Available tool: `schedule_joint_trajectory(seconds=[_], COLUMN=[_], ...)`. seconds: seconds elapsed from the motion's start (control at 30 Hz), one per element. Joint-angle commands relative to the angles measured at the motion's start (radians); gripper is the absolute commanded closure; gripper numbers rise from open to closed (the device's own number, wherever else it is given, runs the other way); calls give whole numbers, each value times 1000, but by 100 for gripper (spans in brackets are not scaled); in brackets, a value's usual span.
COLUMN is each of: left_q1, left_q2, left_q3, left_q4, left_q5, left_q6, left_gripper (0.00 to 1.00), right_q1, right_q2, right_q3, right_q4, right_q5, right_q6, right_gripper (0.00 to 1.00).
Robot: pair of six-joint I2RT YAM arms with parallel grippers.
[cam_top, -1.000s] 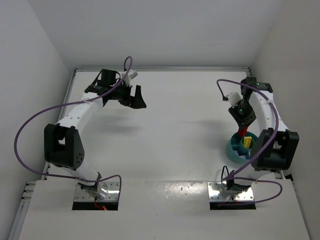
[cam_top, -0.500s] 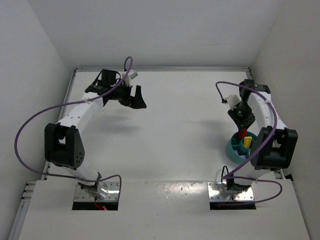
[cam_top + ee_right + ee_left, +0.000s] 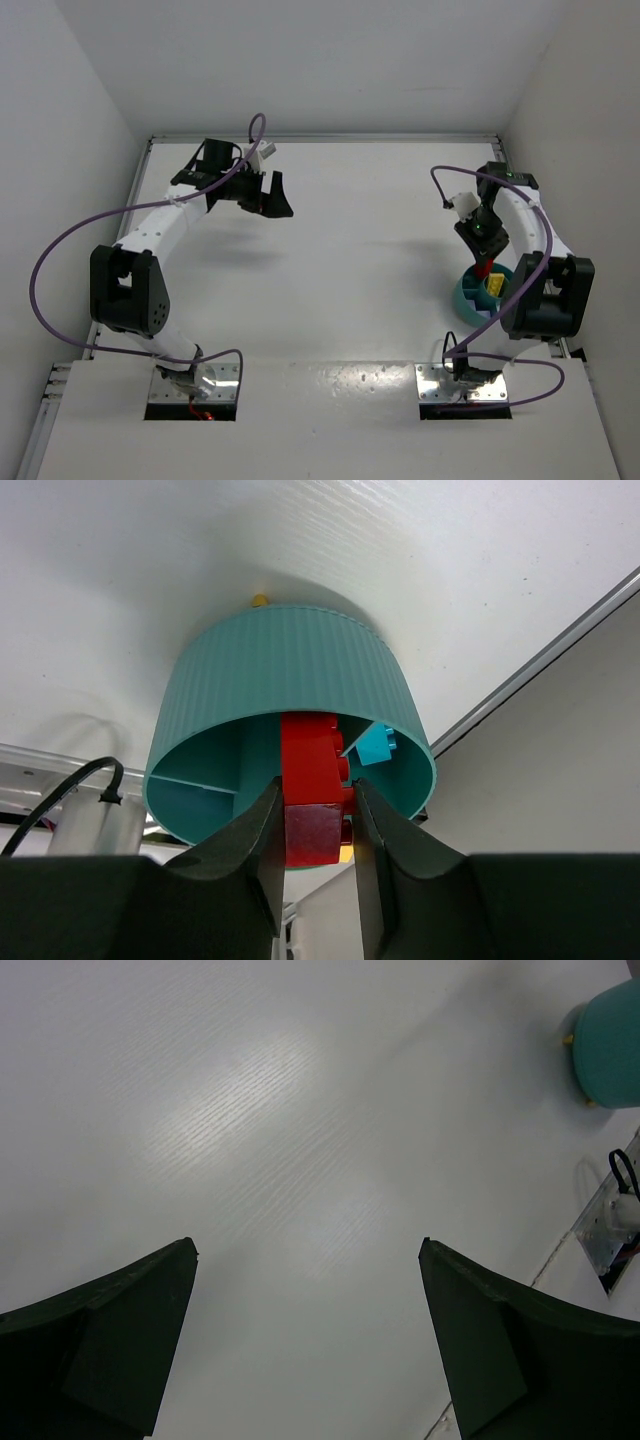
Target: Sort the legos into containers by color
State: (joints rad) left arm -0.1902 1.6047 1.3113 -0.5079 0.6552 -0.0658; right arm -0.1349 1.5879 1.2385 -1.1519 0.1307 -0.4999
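Clamping a red plastic brick (image 3: 310, 750) over the round teal dish (image 3: 280, 660) by the desk's right edge, your right gripper (image 3: 315, 815) readies release; left gripper (image 3: 308, 1260) gapes idle.

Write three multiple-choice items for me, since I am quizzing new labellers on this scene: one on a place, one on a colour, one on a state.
1. Where on the table does the teal dish stand?
A) at its right side
B) in its far left corner
C) at its centre

2. What colour is the brick in the right gripper?
A) yellow
B) beige
C) red

3. How is the left gripper?
A) shut on a brick
B) open and empty
C) shut and empty

Answers:
1 A, since the top view shows the dish at the right, away from the centre.
2 C, since the right wrist view shows red plastic clamped between the fingers.
3 B, since its fingers stand wide apart with only bare table between them.
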Motion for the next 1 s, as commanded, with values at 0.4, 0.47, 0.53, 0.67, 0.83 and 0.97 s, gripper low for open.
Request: schedule_joint_trajectory(seconds=[0.4,0.47,0.53,0.67,0.83,0.97], left_q1=[11,11,11,11,11,52], left_q2=[-3,6,6,6,-5,-63], left_q3=[29,29,29,29,29,29], left_q4=[22,22,22,22,22,22], left_q5=[37,37,37,37,3,-127], left_q6=[-12,-12,-12,-12,-23,-34], left_gripper=[0,0,0,0,0,0], right_q1=[3,3,3,3,3,3], right_q2=[-8,-17,-17,-28,-38,-48], right_q3=[-2,-2,-2,-2,7,114], right_q4=[4,4,4,14,14,4], right_q5=[37,46,46,55,46,-12], right_q6=[9,0,0,0,0,14], right_gripper=[62,61,61,59,59,59])
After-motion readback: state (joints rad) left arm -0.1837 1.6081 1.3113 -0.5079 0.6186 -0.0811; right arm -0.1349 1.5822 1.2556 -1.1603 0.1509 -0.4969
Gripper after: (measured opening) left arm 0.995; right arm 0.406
